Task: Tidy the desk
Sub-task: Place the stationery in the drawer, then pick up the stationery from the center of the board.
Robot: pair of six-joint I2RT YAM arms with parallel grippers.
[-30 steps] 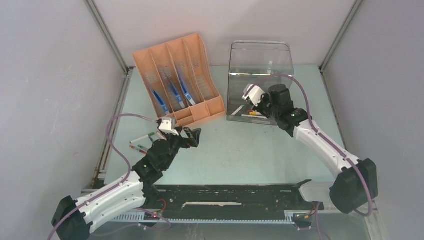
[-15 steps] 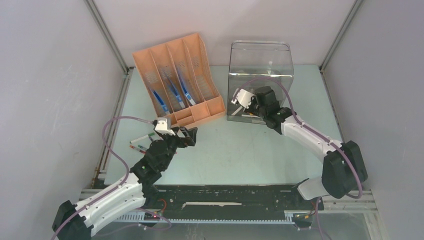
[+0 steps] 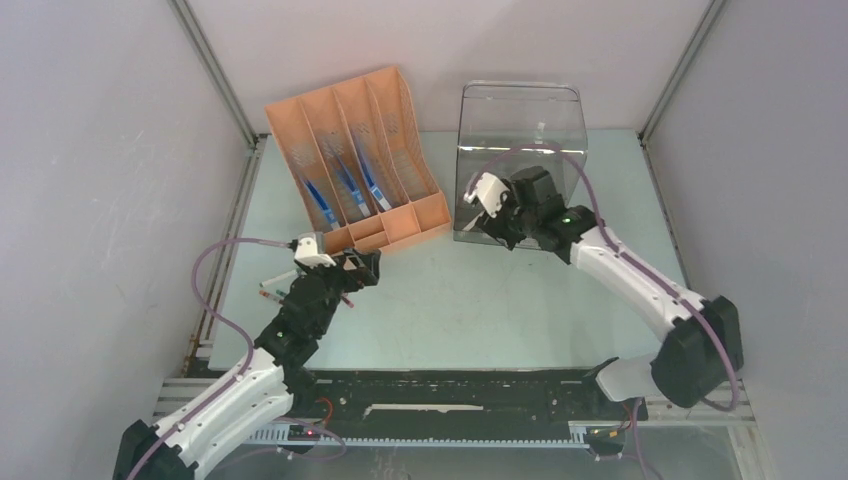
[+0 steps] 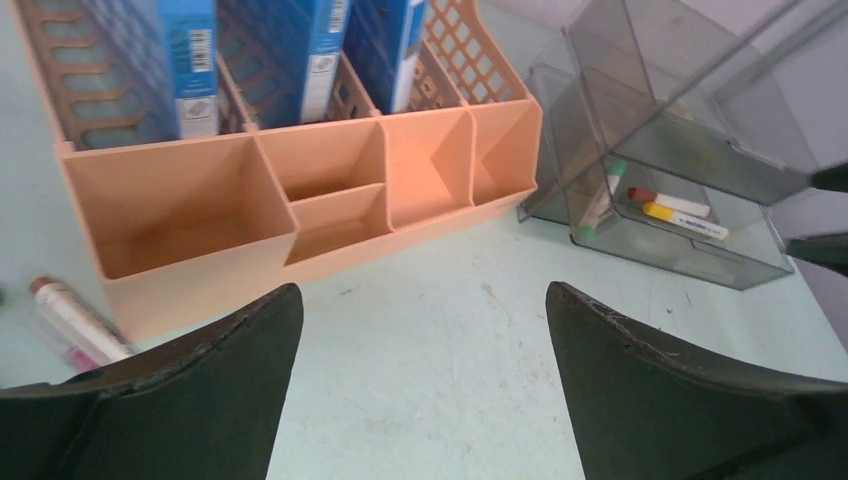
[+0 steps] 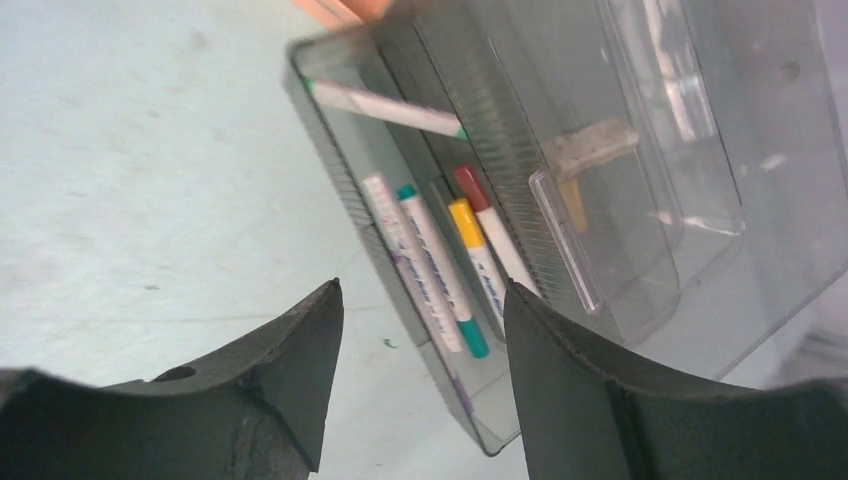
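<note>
Right gripper [image 5: 422, 290]: jaws roughly halfway apart, nothing between them, poised over the low front tray of the clear organizer [image 3: 520, 130]. In that tray, seen from the right wrist, four markers lie side by side: a teal-capped marker [image 5: 440, 270], a yellow-capped marker [image 5: 475, 248], a red-capped marker [image 5: 488, 222] and a pale marker [image 5: 398, 245] along the tray's front wall. A green-tipped marker [image 5: 385, 108] lies crosswise at the left end of the same tray. Left gripper [image 4: 422, 295]: jaws wide apart, empty, well above the desk [image 3: 480, 300] and facing the front of the orange organizer [image 4: 180, 215], not touching it. That organizer's small front compartments look empty; blue folders [image 4: 320, 40] stand upright in its rear slots. Loose markers [image 3: 275, 290] lie on the desk just left of the left gripper, beside the orange organizer's front corner. The desk is the pale green top under everything; the two organizers sit side by side at its far edge, orange left, clear right.
</note>
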